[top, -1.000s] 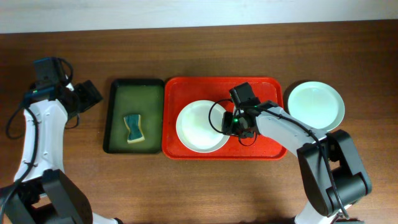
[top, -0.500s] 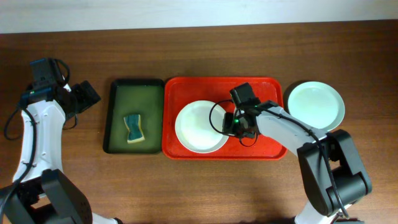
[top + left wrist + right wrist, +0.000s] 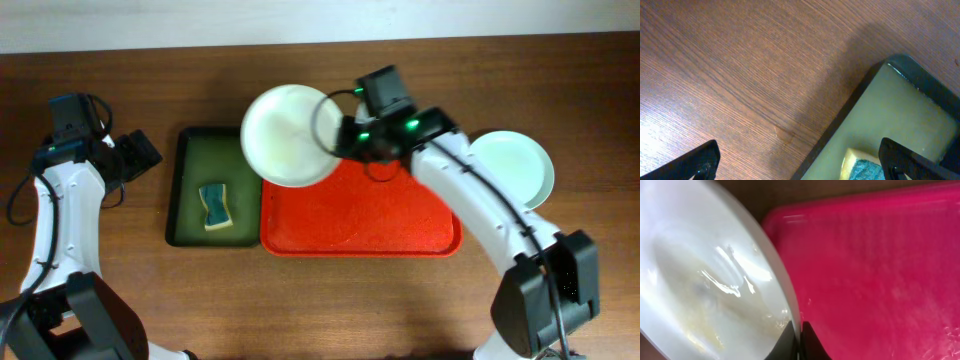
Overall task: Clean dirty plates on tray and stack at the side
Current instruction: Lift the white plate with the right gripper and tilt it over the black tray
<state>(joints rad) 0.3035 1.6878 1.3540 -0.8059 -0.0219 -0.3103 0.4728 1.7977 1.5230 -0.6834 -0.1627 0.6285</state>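
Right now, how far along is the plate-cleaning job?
Done: one pale plate sits on the table beside the red tray, which holds no plates. In hand: the right tool is shut on the rim of a white plate, held above the tray's far left corner, near the green tray with its sponge. Left: wiping that plate and stacking it. The left tool hangs open.

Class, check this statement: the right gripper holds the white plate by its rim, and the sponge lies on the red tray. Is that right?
Not quite. The sponge lies in the dark green tray, not on the red tray, as the overhead view shows. The right gripper does hold the white plate by its rim.
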